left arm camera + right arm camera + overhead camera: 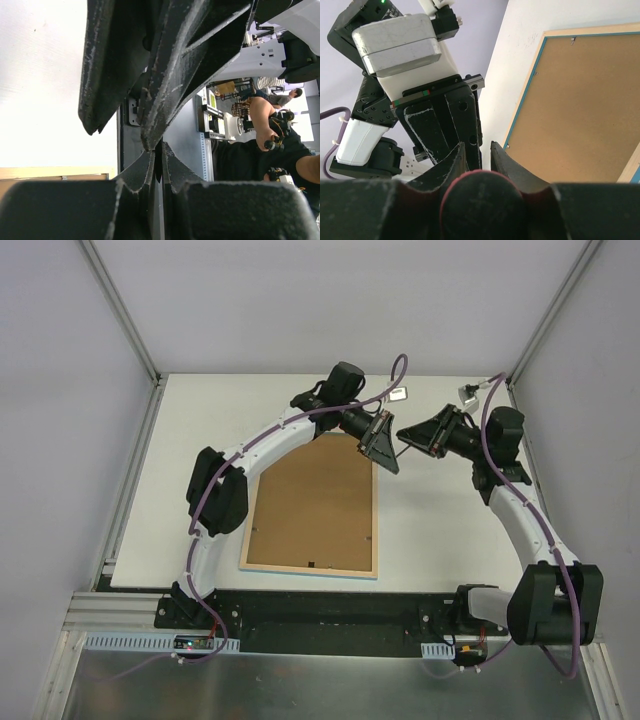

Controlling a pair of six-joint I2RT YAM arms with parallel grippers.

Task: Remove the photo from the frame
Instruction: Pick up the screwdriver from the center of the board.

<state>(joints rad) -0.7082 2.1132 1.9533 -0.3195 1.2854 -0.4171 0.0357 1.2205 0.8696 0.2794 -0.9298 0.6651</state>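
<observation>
The frame (pixel 310 510) lies face down on the white table, its brown back panel up; a turquoise edge shows in the right wrist view (pixel 580 100). The photo is hidden. Both grippers meet in the air just off the frame's far right corner. My right gripper (pixel 407 436) (pixel 477 145) is shut round the red-rimmed handle of a screwdriver (pixel 480 205), whose round end faces that camera. My left gripper (pixel 383 450) (pixel 159 147) is shut, with a thin dark shaft pinched between its fingertips. A strip of the frame (pixel 50 175) shows low on the left in the left wrist view.
Two small silvery items above the table are the wrist cameras on my arms. Grey walls close in the table (pixel 430 530) on three sides. A person (pixel 270 135) stands beyond it.
</observation>
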